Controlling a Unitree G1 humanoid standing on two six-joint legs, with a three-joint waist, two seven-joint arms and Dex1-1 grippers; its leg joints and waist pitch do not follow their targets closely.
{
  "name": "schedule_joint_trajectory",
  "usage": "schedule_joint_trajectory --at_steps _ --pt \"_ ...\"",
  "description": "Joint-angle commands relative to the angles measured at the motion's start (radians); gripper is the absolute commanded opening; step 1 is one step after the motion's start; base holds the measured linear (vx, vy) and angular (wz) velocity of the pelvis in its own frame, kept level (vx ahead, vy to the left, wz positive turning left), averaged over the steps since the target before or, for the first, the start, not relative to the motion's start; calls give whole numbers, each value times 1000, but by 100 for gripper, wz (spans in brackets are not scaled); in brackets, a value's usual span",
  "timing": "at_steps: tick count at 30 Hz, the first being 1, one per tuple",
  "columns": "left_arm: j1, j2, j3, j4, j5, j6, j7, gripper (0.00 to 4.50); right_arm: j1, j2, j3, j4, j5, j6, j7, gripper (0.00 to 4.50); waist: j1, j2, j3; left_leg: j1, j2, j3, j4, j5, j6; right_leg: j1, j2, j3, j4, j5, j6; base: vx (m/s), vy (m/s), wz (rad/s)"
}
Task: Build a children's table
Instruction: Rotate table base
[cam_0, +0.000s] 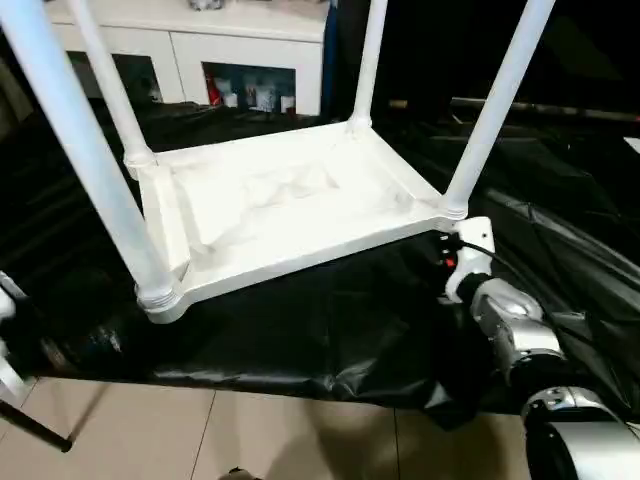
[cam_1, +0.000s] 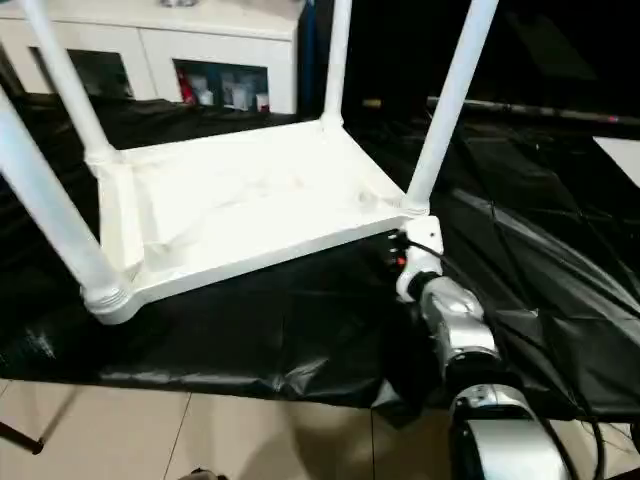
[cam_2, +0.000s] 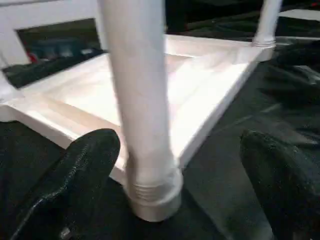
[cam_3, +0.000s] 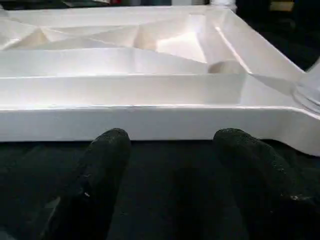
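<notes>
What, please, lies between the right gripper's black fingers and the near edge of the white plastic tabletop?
Only bare black plastic sheet separates the right gripper from the white plastic tabletop, as the right wrist view shows.

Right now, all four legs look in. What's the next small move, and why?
Probably bring the left gripper over to the tabletop's near-left corner to start turning it over. The tabletop lies upside down on the black sheet with four legs standing in its corner sockets; both grippers are open and hold nothing.

Plastic, sheeting and metal
Smooth, faintly glossy white plastic tabletop (cam_0: 290, 215) and legs (cam_0: 495, 110); crinkled shiny black sheet (cam_0: 330, 330); brushed silver metal forearm (cam_0: 515, 335).
</notes>
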Motion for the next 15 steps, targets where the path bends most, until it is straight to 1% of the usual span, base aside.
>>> schedule_joint_trajectory --at_steps 1,2,3,5,7,8,9,10,11,12,13,14,15 --pt "-15 7 6 22 19 2 31 445 16 -1 7 -35 0 25 11 320 -5 20 -49 40 12 -14 -86 -580 -62 11 -24 18 -95 -511 -125 0 0 0" --pt "-23 3 5 23 21 -1 42 445 20 1 9 -46 -2 33 20 320 -5 22 -50 42 11 -17 -87 -585 -66 10 -24 19 -97 -519 -119 0 0 0" --pt "-36 -9 0 12 6 9 53 445 26 5 14 -60 -1 47 38 320 -5 22 -50 43 11 -18 -87 -588 -66 9 -24 19 -97 -515 -120 0 0 0" --pt "-72 -39 -19 -12 -7 26 88 445 32 8 26 -64 -6 58 57 320 -6 22 -49 47 12 -20 -88 -610 -70 7 -23 19 -98 -510 -128 0 0 0" --pt "-101 -62 -40 -31 -14 33 110 445 36 10 34 -65 -13 57 59 320 -5 23 -50 51 11 -20 -86 -613 -72 5 -25 19 -100 -508 -133 0 0 0" --pt "-123 -76 -59 -40 -12 41 125 445 35 13 36 -63 -15 56 57 320 -5 20 -51 47 11 -22 -86 -604 -70 11 -28 18 -100 -508 -135 0 0 0" --pt "-160 -93 -94 -38 14 59 169 445 33 17 40 -60 -17 56 53 320 -4 22 -51 47 11 -22 -86 -603 -70 10 -29 19 -100 -507 -134 0 0 0" --pt "-168 -97 -102 -38 20 62 178 445 32 18 41 -59 -18 56 53 320 -7 20 -49 49 9 -21 -85 -614 -72 8 -25 16 -101 -520 -127 0 0 0" --pt "-200 -108 -134 -28 41 64 200 445 31 25 44 -63 -20 60 48 320 -6 19 -51 50 8 -21 -83 -612 -70 7 -26 17 -102 -525 -124 0 0 0" --pt "-236 -122 -166 -10 71 65 228 445 32 33 47 -70 -21 65 44 320 -7 19 -49 53 7 -22 -82 -611 -70 6 -26 16 -108 -547 -112 0 0 0" --pt "-267 -140 -191 -1 72 59 228 445 33 40 50 -77 -21 70 44 320 -5 19 -49 58 5 -21 -79 -615 -70 2 -27 15 -113 -571 -104 0 0 0" --pt "-305 -163 -215 10 66 59 229 445 33 49 53 -85 -21 79 45 320 -6 21 -47 60 4 -22 -79 -623 -72 0 -27 13 -117 -585 -101 0 0 0" --pt "-340 -187 -235 15 56 62 224 445 33 57 59 -86 -26 83 45 320 -8 21 -48 60 4 -25 -79 -631 -73 2 -27 9 -118 -595 -96 0 0 0"
